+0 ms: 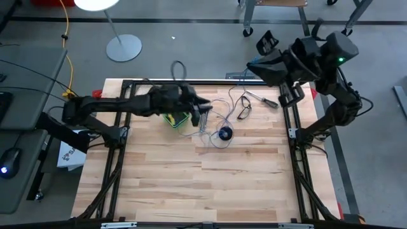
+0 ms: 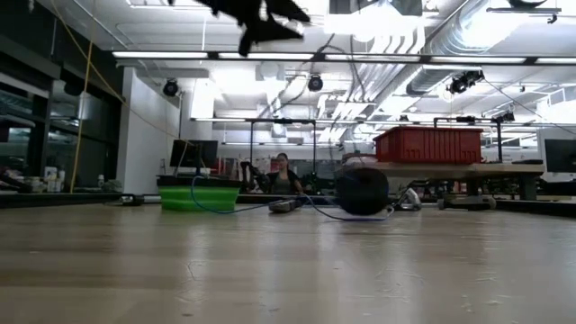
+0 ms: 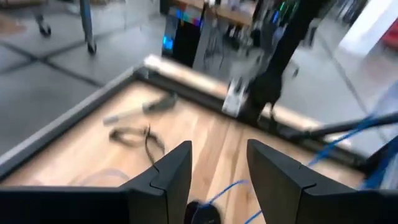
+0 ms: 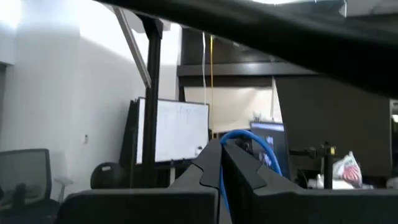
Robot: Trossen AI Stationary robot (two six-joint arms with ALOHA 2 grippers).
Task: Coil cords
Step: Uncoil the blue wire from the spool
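Hanging above the worktop (image 1: 191, 184), the left end effector (image 1: 205, 109) sits just up and to the left of the dark spool (image 1: 226, 133). Its two fingers are spread, with a gap between them, and I cannot see them pinching anything. The thin blue wire (image 1: 219, 114) lies in loose loops all around the spool, and one bit runs right under the left fingers.

I think the wire could get in a knot from here. The loops cross over each other, so a pull on one bit may drag the others tight. The spool looks light too, so a tug might roll it away.

Close on the left of the spool is the green box (image 1: 175, 119), partly under the left arm, so that arm could bump it. Past the spool, toward the far edge, lie a pair of glasses (image 1: 244, 112) and a small tool with a dark handle (image 1: 262, 99). A swinging wire could catch on them.

Farthest from the spool, the right end effector (image 4: 222, 163) is lifted high near the far right corner. Its fingers are pressed together on a blue cord (image 4: 252, 140).
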